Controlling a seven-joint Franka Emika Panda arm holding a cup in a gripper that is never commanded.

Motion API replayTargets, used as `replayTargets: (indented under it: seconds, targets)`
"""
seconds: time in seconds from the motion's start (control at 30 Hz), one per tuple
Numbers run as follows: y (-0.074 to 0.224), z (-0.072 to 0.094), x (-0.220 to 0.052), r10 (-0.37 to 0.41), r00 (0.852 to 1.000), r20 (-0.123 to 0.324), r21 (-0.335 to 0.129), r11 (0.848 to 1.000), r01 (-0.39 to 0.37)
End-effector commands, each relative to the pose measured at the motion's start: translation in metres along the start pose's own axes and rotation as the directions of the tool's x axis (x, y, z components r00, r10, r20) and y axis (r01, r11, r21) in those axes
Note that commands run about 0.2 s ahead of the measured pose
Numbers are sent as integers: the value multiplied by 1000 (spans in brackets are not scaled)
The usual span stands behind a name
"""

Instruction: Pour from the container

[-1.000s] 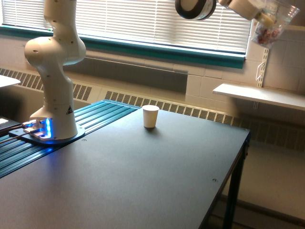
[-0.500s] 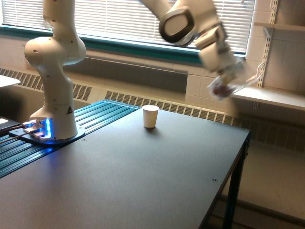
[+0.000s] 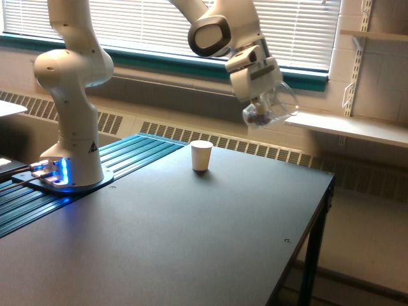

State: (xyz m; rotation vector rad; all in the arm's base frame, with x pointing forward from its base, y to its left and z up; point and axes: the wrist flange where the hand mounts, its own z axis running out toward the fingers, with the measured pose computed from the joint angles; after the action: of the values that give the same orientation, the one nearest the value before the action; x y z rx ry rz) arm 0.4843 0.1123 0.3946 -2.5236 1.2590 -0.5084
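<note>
Gripper (image 3: 262, 102) clamped on clear cup (image 3: 271, 109) — likely light, thin-walled, crushable; grip mid-wall gently. White cup (image 3: 201, 155) near centre.

Daylight thru blinds (image 3: 159, 25); frame soft, dim.

clear glossy plastic container (image 3: 271, 107), matt white paper cup (image 3: 201, 155), smooth matt dark table (image 3: 191, 236), glossy white plastic arm (image 3: 73, 95)

robot base (image 3: 81, 150) — small black triangle sign | no readable text
</note>
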Motion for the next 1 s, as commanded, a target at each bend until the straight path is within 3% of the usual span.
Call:
replayTargets:
  seconds: [0.03,0.1,0.27,0.4,0.53,0.77,1.0]
  targets:
    - [7,0,-67,-19,994,103,-29,999,22]
    - [6,-4,-88,-64,989,133,-14,998,67]
    - [2,-13,-139,-67,973,219,-10,997,71]
    - [6,-16,-179,-100,953,287,-19,994,110]
    - [18,-15,-212,-110,929,354,-29,991,129]
    - [46,-11,-268,-135,874,468,-63,981,185]
    - [68,-12,-307,-149,837,527,-72,973,219]
